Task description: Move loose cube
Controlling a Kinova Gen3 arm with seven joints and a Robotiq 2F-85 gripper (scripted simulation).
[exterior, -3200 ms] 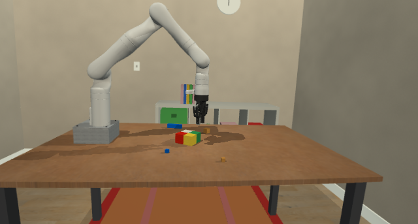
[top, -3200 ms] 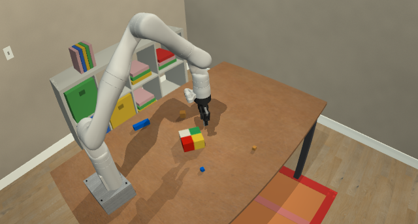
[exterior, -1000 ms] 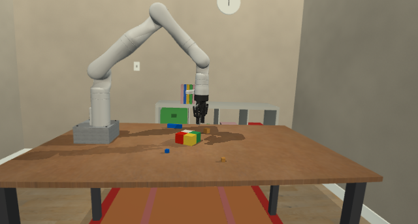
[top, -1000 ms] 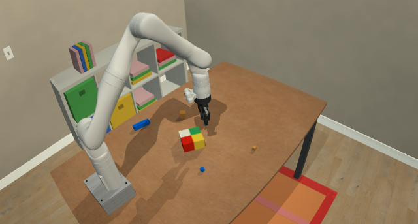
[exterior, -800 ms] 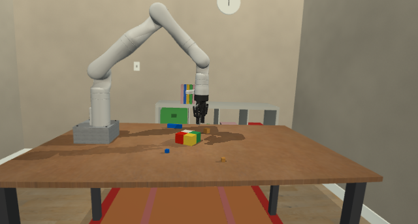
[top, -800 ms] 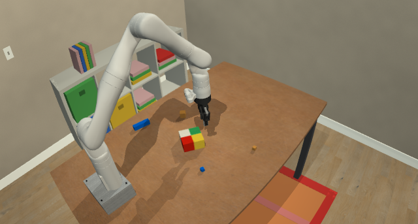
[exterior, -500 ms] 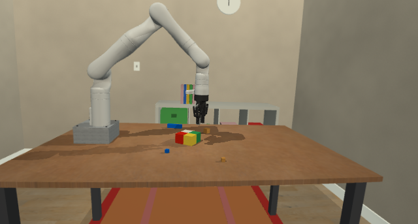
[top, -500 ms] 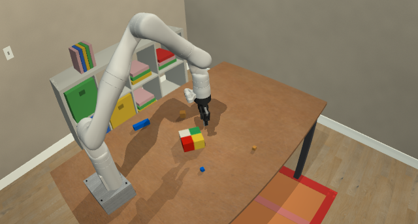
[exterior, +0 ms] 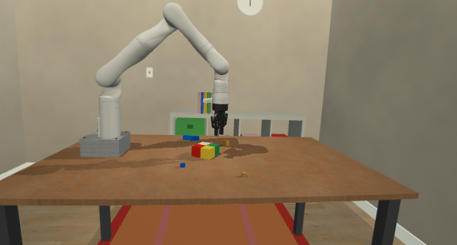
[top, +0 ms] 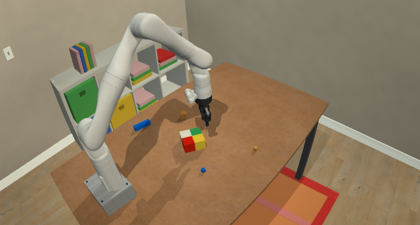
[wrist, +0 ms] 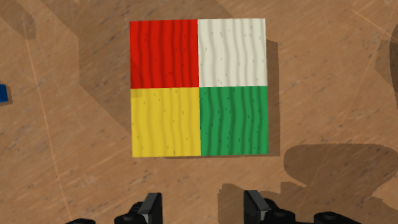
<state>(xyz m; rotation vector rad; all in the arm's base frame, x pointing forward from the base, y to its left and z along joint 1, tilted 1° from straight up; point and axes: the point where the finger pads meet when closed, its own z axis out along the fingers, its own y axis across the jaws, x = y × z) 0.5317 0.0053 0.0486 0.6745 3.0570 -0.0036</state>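
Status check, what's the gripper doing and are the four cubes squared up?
Gripper open, holding nothing, hanging beside the cubes. Four cubes form a tight square, faces flush. Nothing in the way.

Beige walls meet a grey wall (exterior: 389, 77) on the right of the exterior view. A round clock (exterior: 250, 2) hangs top centre there, with a light switch (exterior: 149, 72) at mid-left. A white cube shelf (top: 59, 79) at the left of the top view holds coloured books and bins. The wooden table (top: 279, 100) stands on dark legs over plank flooring (top: 367, 182), where a red-bordered rug (top: 328, 193) lies.
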